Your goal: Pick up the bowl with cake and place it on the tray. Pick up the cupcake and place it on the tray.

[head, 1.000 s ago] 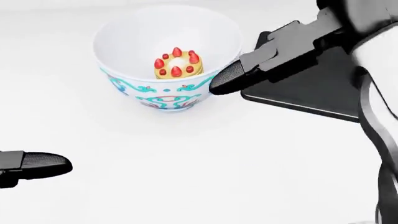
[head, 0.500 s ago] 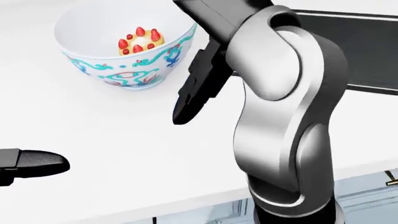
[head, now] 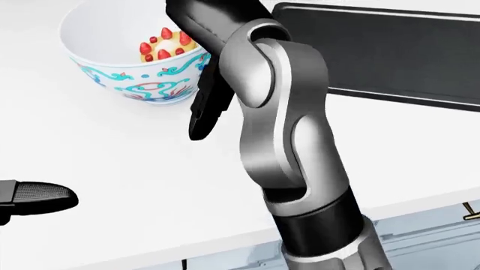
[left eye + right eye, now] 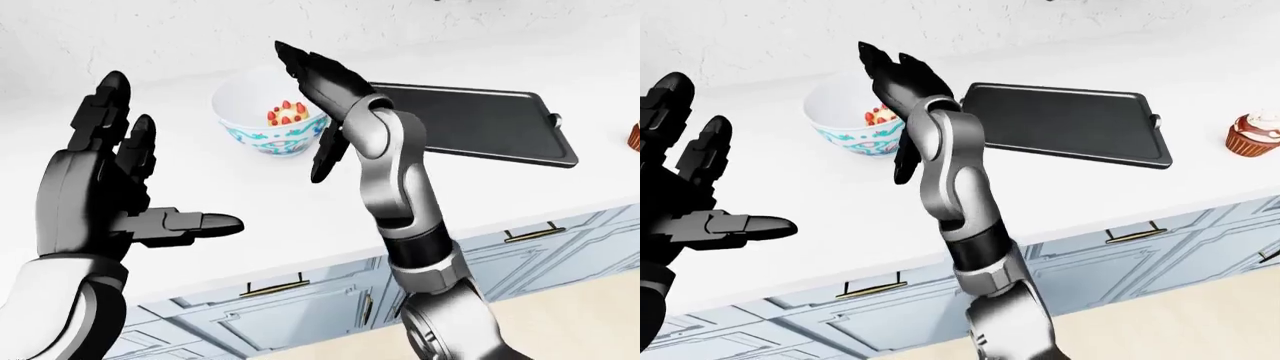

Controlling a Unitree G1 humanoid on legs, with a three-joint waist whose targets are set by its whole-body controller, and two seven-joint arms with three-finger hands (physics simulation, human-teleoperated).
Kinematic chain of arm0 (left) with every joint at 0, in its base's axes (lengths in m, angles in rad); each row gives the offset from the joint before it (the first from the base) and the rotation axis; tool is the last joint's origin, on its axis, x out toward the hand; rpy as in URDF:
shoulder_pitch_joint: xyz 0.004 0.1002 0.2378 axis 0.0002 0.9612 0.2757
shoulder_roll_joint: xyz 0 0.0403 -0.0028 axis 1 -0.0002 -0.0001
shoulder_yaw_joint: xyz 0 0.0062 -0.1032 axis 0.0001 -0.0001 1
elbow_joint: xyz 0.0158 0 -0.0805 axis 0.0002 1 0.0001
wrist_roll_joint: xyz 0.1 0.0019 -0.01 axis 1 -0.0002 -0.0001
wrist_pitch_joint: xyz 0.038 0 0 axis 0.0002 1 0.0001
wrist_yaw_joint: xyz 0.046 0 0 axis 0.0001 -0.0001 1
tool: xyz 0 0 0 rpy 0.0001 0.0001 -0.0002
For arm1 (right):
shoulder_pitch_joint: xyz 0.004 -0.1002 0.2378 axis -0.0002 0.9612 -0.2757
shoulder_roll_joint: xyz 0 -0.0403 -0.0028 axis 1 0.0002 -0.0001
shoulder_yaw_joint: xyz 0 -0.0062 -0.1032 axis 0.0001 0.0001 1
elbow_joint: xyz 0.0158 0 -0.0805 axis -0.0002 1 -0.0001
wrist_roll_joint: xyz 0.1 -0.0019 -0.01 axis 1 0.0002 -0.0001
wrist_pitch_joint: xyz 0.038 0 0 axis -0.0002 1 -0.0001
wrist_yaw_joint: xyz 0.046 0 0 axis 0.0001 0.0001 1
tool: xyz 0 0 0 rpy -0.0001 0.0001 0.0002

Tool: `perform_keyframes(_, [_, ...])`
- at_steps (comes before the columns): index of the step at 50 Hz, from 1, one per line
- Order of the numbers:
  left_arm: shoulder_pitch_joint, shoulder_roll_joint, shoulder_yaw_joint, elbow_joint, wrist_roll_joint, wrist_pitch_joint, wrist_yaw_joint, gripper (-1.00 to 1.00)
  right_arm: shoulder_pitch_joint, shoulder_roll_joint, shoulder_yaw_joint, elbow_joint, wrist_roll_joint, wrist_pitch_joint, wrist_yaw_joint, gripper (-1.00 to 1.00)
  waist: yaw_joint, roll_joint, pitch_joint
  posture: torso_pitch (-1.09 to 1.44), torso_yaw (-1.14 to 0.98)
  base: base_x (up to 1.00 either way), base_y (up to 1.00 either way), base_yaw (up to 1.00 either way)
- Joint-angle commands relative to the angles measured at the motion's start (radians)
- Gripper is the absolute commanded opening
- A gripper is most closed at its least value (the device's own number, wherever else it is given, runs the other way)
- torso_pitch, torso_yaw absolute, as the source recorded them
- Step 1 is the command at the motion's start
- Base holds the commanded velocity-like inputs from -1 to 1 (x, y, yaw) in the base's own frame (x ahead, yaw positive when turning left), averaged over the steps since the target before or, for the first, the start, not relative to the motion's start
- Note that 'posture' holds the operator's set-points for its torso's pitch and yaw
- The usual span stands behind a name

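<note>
- We take the bowl [image 4: 268, 124] as our landmark: white, with teal and red ornament on its outer wall, standing upright on the white counter [image 4: 520, 187] and not on the tray.
- Inside the bowl we see the cake [image 4: 287, 113], a small yellow round topped with red strawberries, resting on the bowl's floor.
- At the bowl's right rim in the left-eye view we find the right hand [image 4: 320, 97], its black fingers spread apart; two point up past the rim and one [image 3: 206, 107] hangs down beside the bowl's outer wall. We see no finger closed round the bowl; whether any touches it we cannot tell.
- The silver right forearm [image 3: 288, 140] runs from the hand toward the bottom of the head view, covering part of the counter.
- To the right of the bowl, just beyond the right hand, lies the dark flat tray [image 4: 1070, 120], nothing resting on it.
- Farther right of the bowl, past the tray's handle, stands the cupcake [image 4: 1254, 134] on the counter, well apart from the bowl.
- To the left of the bowl and lower in the left-eye view we see the left hand [image 4: 105, 187], raised over the counter with fingers splayed and thumb extended, holding nothing.
- Below the counter edge we note pale blue drawers [image 4: 270, 307] with brass pulls.
</note>
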Motion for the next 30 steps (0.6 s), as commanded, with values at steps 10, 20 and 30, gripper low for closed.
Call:
perform_keyframes(10, [-0.024, -0.013, 0.01, -0.014, 0.065, -0.019, -0.047, 1.0, -0.032, 0.013, 0.009, 0.016, 0.008, -0.025, -0.032, 1.0, -0.001, 0.002, -0.029, 0.0, 0.0, 0.0, 0.0, 0.0])
perform_keyframes(20, [-0.024, -0.01, 0.014, -0.014, 0.061, -0.02, -0.048, 1.0, -0.018, 0.011, 0.016, 0.082, -0.01, -0.067, -0.058, 0.97, -0.003, 0.0, -0.029, 0.0, 0.0, 0.0, 0.0, 0.0])
perform_keyframes(30, [-0.008, -0.017, 0.009, -0.014, 0.07, -0.035, -0.053, 1.0, 0.004, 0.023, 0.026, 0.12, -0.042, -0.105, -0.077, 0.45, -0.005, 0.001, -0.026, 0.0, 0.0, 0.0, 0.0, 0.0])
